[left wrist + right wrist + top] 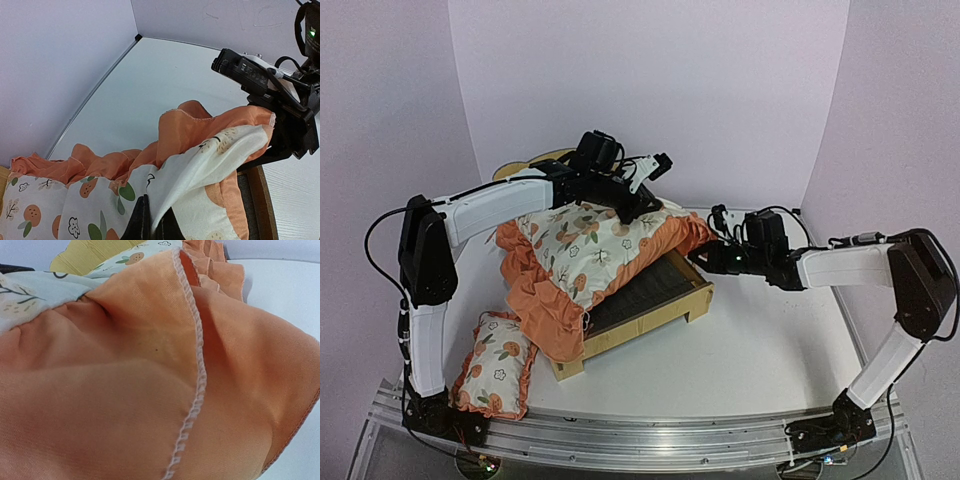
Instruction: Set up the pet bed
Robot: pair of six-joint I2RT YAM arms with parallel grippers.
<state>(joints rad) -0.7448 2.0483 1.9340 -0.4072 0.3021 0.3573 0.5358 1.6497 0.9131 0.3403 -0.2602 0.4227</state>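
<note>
The pet bed point(650, 322), a light plywood frame with a dark base, stands mid-table. Its headboard point(532, 160) pokes out behind my left arm. The fruit-print mattress cushion point(590, 245) with an orange ruffle lies slanted over the bed, its left side hanging over the frame. My left gripper point(642, 210) is shut on the cushion's far edge; its fingers point(135, 222) pinch the white fabric point(200, 170). My right gripper point(705, 257) grips the cushion's right corner, also seen in the left wrist view point(280, 135). In the right wrist view the orange ruffle point(150, 365) hides its fingers.
The small matching fruit-print pillow point(495, 365) lies on the table at the front left, near the left arm's base. The bed's wooden side rail point(262, 200) shows under the cushion. White walls close in the table at the back and sides.
</note>
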